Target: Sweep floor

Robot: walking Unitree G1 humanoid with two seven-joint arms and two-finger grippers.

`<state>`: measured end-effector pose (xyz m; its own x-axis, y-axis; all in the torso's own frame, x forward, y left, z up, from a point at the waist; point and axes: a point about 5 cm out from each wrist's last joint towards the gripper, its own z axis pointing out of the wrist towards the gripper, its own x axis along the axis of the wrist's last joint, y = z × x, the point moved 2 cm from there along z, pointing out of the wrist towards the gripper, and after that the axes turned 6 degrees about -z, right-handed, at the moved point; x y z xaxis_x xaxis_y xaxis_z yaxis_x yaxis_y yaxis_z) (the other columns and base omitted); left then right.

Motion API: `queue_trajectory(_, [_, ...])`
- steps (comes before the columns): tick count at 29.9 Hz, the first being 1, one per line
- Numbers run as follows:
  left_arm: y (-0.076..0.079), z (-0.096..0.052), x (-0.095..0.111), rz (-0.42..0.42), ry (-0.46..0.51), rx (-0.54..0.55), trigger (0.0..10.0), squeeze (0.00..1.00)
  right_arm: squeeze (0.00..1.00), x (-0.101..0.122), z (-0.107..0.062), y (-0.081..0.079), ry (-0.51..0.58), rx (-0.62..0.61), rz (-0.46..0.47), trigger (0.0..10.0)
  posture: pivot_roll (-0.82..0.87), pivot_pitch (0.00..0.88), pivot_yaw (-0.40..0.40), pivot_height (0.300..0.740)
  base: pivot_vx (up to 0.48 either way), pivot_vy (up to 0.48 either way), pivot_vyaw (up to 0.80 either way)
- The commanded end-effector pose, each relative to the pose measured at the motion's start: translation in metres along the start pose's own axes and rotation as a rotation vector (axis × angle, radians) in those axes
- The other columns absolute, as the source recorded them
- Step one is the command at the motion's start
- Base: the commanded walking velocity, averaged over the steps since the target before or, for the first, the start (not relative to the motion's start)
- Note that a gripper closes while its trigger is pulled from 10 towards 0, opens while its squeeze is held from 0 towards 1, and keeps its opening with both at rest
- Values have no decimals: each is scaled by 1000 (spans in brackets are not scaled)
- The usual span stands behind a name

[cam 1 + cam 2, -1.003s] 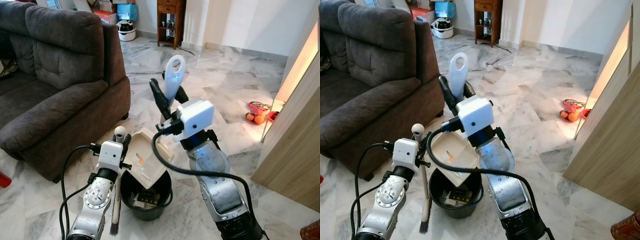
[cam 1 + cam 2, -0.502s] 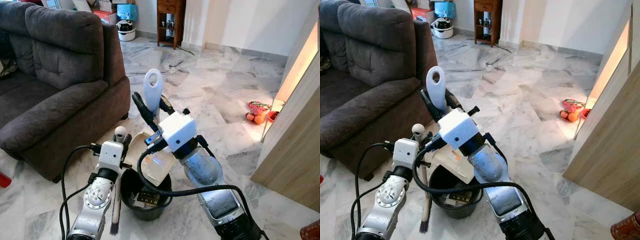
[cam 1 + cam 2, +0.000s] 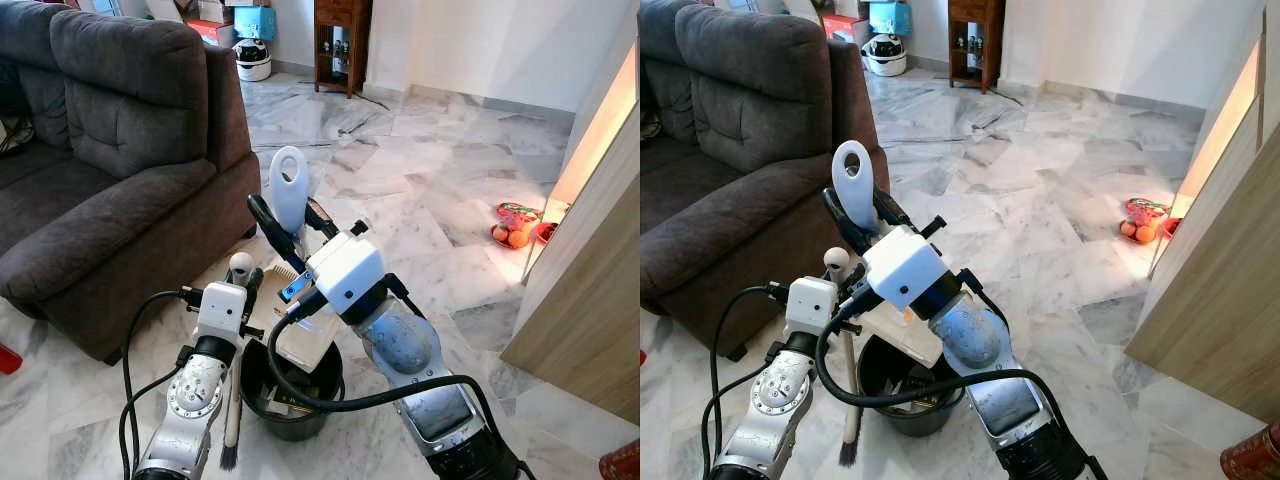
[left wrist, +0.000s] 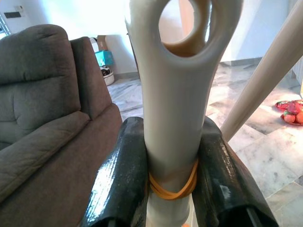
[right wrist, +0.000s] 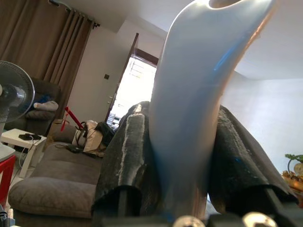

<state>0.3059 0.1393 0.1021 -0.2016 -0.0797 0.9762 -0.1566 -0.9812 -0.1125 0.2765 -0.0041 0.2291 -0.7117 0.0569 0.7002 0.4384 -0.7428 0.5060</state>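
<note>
My right gripper (image 3: 290, 216) is shut on the white loop-ended handle (image 3: 289, 188) of a cream dustpan (image 3: 308, 338). The pan hangs tilted over a black bin (image 3: 290, 408) on the marble floor, which has some rubbish inside. In the right wrist view the black fingers (image 5: 125, 156) clamp that handle on both sides. My left gripper (image 3: 243, 292) stands just left of the bin, shut on a cream hand brush (image 3: 233, 400) that points bristles down (image 3: 227, 459). In the left wrist view the brush handle (image 4: 175, 118), wrapped with a rubber band, sits between the fingers (image 4: 120, 175).
A dark grey sofa (image 3: 110, 150) stands close on the left. A wooden panel (image 3: 590, 300) rises on the right, with a red plate of fruit (image 3: 515, 225) on the floor by it. A wooden shelf (image 3: 340, 40) and boxes are at the far wall.
My right arm has swung the dustpan's handle a little to the left. The left arm and the brush have stayed put.
</note>
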Motion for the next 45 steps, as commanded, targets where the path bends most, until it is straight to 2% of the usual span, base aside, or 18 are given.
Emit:
queue_trajectory(1, [0,3,10,18,56,-8,10000,0,0,16,5,1,88,2,-29,10000,112,0,30,740,0,0,0])
queue_trajectory(9, [0,3,10,18,56,-8,10000,0,0,16,5,0,94,10,-47,10000,112,0,29,740,0,0,0])
queue_trajectory(13, [0,3,10,18,57,-6,10000,0,0,17,6,-2,105,26,-87,10000,113,0,30,740,0,0,0])
queue_trajectory(27, [0,3,10,19,57,-7,10000,0,0,12,5,2,75,1,-85,10000,113,0,30,740,0,0,0])
queue_trajectory(29, [1,4,11,36,62,-22,10000,0,0,16,7,11,94,-56,-114,10000,114,0,30,740,0,0,0])
queue_trajectory(32, [2,4,11,43,63,-29,10000,0,0,18,8,15,100,-81,-124,10000,114,0,31,740,0,0,0])
queue_trajectory(35, [3,4,10,41,62,-30,10000,0,0,20,9,30,106,-144,-191,10000,110,0,31,740,0,0,0])
queue_trajectory(36, [3,4,10,40,61,-29,10000,0,0,18,9,37,100,-167,-219,10000,109,0,30,740,0,0,0])
queue_trajectory(40, [3,4,10,40,62,-28,10000,0,0,14,7,45,77,-195,-263,10000,108,0,31,740,0,0,0])
queue_trajectory(45, [3,5,10,40,63,-26,10000,0,0,-2,-2,68,-16,-271,-353,10000,107,0,29,740,0,0,0])
